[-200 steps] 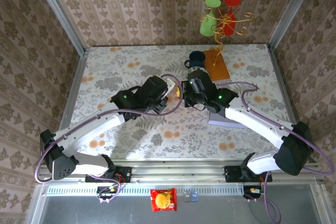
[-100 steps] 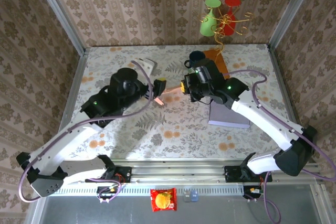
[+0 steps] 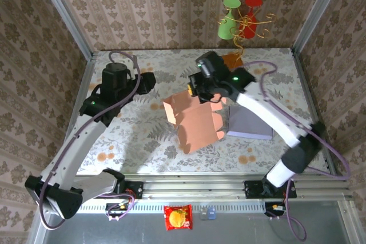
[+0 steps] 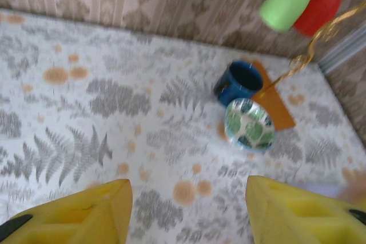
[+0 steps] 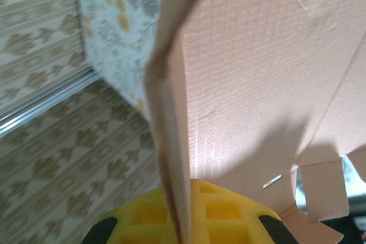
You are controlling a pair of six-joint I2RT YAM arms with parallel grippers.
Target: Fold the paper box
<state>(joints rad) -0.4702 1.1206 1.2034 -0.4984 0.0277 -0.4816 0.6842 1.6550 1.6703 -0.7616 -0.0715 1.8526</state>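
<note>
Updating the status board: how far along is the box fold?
Done: the box is held up, its edge pinched in the right gripper. In hand: it hangs mostly flat, flaps loose, no walls formed. Left: all the folding; the left gripper is open, apart from the box.

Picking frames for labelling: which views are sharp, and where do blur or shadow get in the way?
Top external: sharp and evenly lit, the paper box casts a soft shadow on the table. Left wrist: smeared throughout, cup and bowl soft-edged. Right wrist: the paper box's grid texture is crisp up close, a shadow crosses its lower part, the wall behind is out of focus.
</note>
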